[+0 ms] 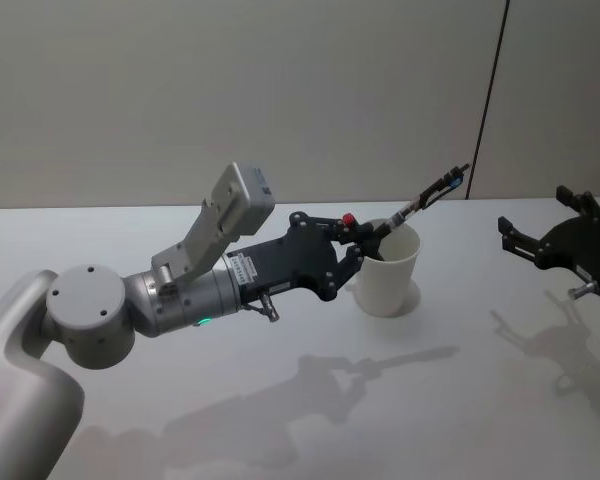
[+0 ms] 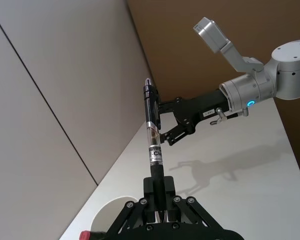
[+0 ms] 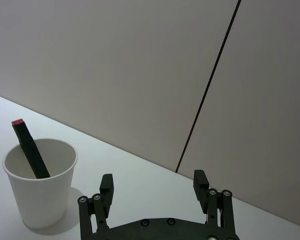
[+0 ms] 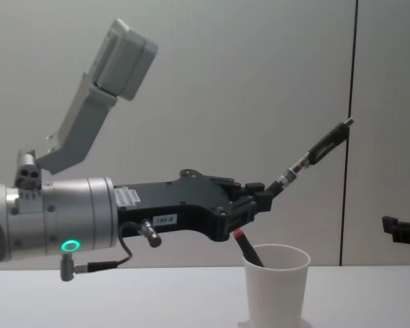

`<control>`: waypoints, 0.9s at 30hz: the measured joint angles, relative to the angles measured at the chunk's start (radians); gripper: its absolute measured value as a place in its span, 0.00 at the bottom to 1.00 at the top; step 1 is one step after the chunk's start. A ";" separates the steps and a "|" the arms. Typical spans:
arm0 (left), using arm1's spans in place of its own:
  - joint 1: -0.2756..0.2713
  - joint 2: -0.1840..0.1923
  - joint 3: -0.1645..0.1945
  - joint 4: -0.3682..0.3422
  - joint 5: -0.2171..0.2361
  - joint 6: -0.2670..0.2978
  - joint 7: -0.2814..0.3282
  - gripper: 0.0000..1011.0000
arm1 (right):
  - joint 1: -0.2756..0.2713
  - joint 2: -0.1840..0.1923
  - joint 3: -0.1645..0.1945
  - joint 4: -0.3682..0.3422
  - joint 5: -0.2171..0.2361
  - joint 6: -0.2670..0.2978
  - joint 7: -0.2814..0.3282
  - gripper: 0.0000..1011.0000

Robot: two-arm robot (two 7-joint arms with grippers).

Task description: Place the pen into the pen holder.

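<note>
Pen (image 1: 425, 198) tilted, pinched by left pincer (image 1: 369, 238) above pen holder (image 1: 388, 282); right pincer (image 3: 153, 179) spread, apart.

No text was legible anywhere. Left gripper (image 4: 261, 196) body carried two small white labels (image 4: 165, 219); the dark print was too fine to read. Pen (image 2: 151, 107) barrel had a printed white band (image 2: 155, 154), characters likewise unreadable.

The pen holder's (image 4: 276, 287) wall hides the lower part of the red-capped stick (image 3: 30, 150) standing inside it. Above the holder, the pen's (image 4: 307, 160) lower end is buried in the left pincer (image 4: 260, 197), and its label is too small to read. Right of the holder, the chest view's edge crops the right pincer (image 4: 402, 230).
</note>
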 joint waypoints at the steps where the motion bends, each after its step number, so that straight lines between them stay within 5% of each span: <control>1: -0.007 -0.006 0.002 0.010 0.000 -0.003 -0.005 0.13 | 0.000 0.000 0.000 0.000 0.000 0.000 0.000 0.99; 27: -0.080 -0.066 0.037 0.123 -0.012 -0.038 -0.063 0.13 | 0.000 0.000 0.000 0.000 0.000 0.000 0.000 0.99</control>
